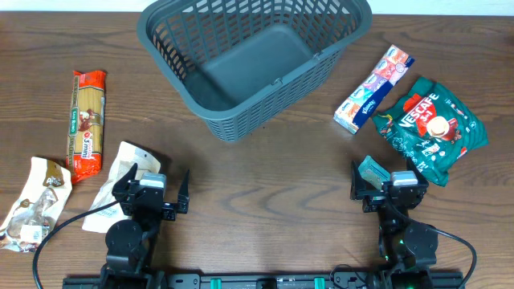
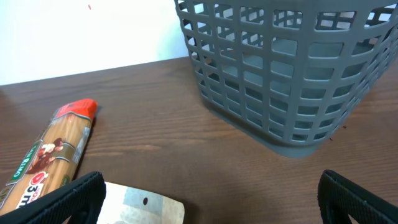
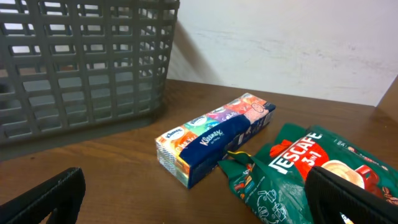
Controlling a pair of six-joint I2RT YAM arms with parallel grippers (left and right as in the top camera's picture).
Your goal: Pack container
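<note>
Entry: the container (image 1: 249,68) sits at the far middle of the table (image 1: 265,185), upright and mouth up. It is turned askew so that one corner points toward me, and its solid grey base shows through the open top. To its right, near but apart from it, a Kleenex pack (image 1: 373,88) lies on a slant. Just beside that is a green Nescafé bag (image 1: 434,128); I cannot tell whether the two touch. To the container's left, well apart, lies a spaghetti packet (image 1: 86,122), its long axis running near to far. Nearer me on that side are a white pouch (image 1: 120,181) and a crinkled clear packet (image 1: 32,205) by the table's left edge. My left gripper (image 1: 152,193) is at the near left, above the right edge of the white pouch. Its fingers (image 2: 65,199) stand wide apart, gripping nothing, and its wrist view has the container ahead and to the right. My right gripper (image 1: 389,185) is at the near right, jaws likewise spread and gripping nothing. A small teal packet (image 1: 371,170) lies by its inner finger; contact cannot be judged.
</note>
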